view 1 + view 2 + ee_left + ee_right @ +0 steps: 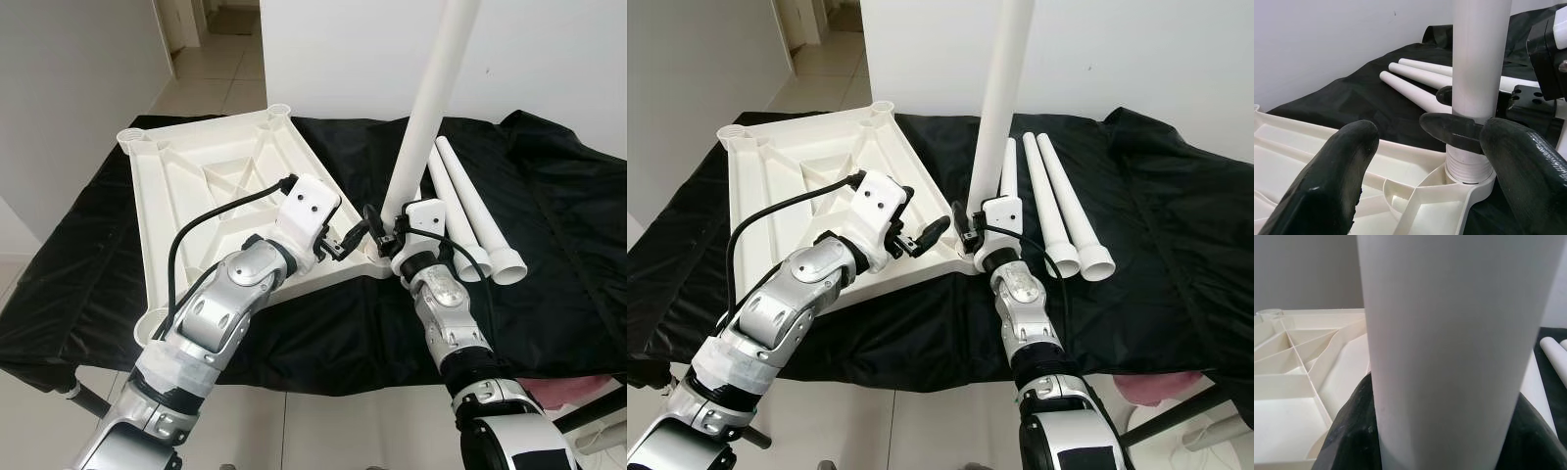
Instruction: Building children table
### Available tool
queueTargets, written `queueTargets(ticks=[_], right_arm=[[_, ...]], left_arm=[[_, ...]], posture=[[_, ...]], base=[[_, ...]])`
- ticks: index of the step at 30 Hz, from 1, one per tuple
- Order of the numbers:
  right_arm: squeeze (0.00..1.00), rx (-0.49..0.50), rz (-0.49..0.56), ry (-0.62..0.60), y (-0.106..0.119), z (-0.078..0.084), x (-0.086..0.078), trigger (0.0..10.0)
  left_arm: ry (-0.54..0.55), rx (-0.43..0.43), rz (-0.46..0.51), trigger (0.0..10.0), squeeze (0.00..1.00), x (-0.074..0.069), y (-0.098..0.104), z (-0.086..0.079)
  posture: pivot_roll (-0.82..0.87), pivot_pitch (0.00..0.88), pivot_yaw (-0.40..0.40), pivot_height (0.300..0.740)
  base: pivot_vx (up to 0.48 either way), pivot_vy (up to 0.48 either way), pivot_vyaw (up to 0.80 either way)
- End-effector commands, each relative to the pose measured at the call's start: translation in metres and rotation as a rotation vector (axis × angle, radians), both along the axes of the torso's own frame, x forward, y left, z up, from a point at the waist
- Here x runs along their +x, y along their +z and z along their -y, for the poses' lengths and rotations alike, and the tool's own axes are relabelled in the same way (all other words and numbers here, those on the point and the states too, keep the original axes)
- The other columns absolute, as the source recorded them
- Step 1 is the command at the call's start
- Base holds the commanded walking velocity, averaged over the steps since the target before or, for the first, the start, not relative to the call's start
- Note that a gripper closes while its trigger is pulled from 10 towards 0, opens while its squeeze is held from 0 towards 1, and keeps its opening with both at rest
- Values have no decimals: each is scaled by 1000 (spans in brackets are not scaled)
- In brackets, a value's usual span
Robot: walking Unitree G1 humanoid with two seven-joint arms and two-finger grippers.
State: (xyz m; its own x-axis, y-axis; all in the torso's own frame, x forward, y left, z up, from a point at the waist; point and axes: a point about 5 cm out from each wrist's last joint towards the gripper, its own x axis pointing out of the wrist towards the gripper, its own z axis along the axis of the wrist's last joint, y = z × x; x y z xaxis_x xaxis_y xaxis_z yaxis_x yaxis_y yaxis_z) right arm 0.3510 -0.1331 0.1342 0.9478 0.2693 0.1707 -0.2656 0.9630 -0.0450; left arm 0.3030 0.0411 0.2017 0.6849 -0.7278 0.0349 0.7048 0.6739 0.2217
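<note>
A white children's table top [216, 176] lies upside down on a black cloth. One white leg [431, 108] stands upright in the socket [1469, 171] at the top's near right corner, its threaded end at the socket's mouth. My right gripper [385, 227] is shut on the base of this leg, and its fingers [1352, 431] wrap the tube [1449, 347]. My left gripper [348, 238] hovers open over the top's near edge, just left of the leg. Its fingers [1327, 181] stand wide apart and touch nothing.
Three loose white legs [480, 215] lie side by side on the black cloth [558, 225], right of the upright leg. The cloth-covered surface ends at a near edge just before my arms. A white wall [549, 59] stands behind, and a tiled floor [211, 69] lies at the back left.
</note>
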Motion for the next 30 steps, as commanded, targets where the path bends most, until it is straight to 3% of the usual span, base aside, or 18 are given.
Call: queueTargets(ticks=[1,10,18,25,30], right_arm=[[0,20,-169,-15,-32,1,-6,10000],[0,29,-190,-32,-35,3,-6,10000],[0,-43,-144,-25,-32,-3,-7,10000],[0,6,-125,-162,-31,-9,-11,10000],[0,70,-125,-328,-29,-13,-14,10000]], left_arm=[[-5,13,7,10000,0,2,3,-1],[-5,15,12,10000,0,2,4,-1],[-3,15,16,10000,0,3,5,0],[3,10,18,10000,0,3,5,-1],[2,7,18,10000,0,2,5,1]], posture=[[-31,0,32,740],[-30,0,33,740],[-31,0,29,740],[-29,0,21,740],[-29,0,11,740]], base=[[0,0,0],[0,0,0],[0,0,0],[0,0,0],[0,0,0]])
